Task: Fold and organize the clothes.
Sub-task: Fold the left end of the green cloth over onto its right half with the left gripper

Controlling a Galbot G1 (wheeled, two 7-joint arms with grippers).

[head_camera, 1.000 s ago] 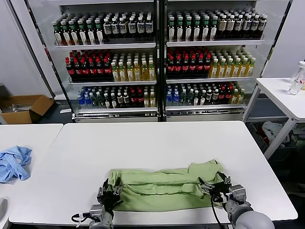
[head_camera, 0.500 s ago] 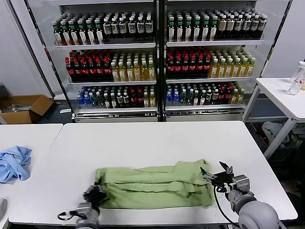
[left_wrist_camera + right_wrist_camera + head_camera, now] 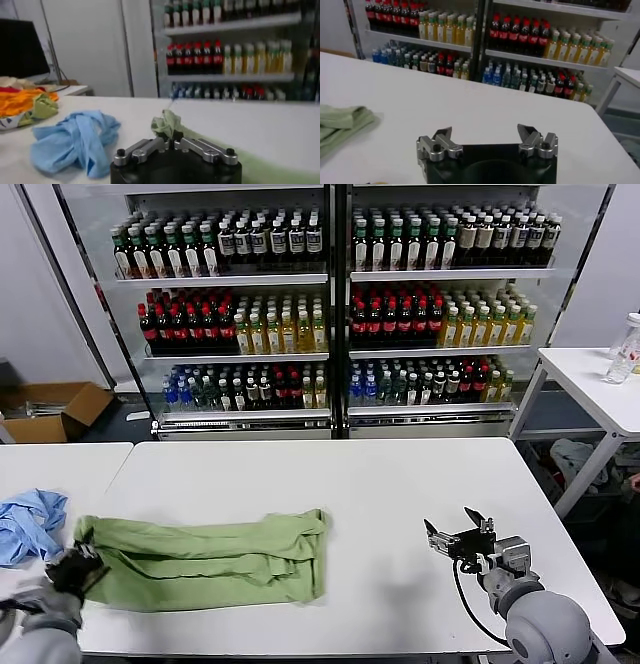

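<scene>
The light green shirt lies folded into a long band across the front left of the white table, its left end at the table's left edge. My left gripper is shut on that left end; in the left wrist view a tuft of green fabric sticks up between its closed jaws. My right gripper is open and empty over bare table at the front right, well clear of the shirt. In the right wrist view its jaws stand wide apart, with the shirt's right end far off.
A crumpled light blue cloth lies on the adjoining table at the left, close to my left gripper; it also shows in the left wrist view. Orange and other clothes are piled beyond it. Glass-door drink coolers stand behind the table. A side table stands at the right.
The left gripper has dragged the folded shirt far to the left across the table. The right gripper was already open at the shirt's right end and still stands open where it was.
</scene>
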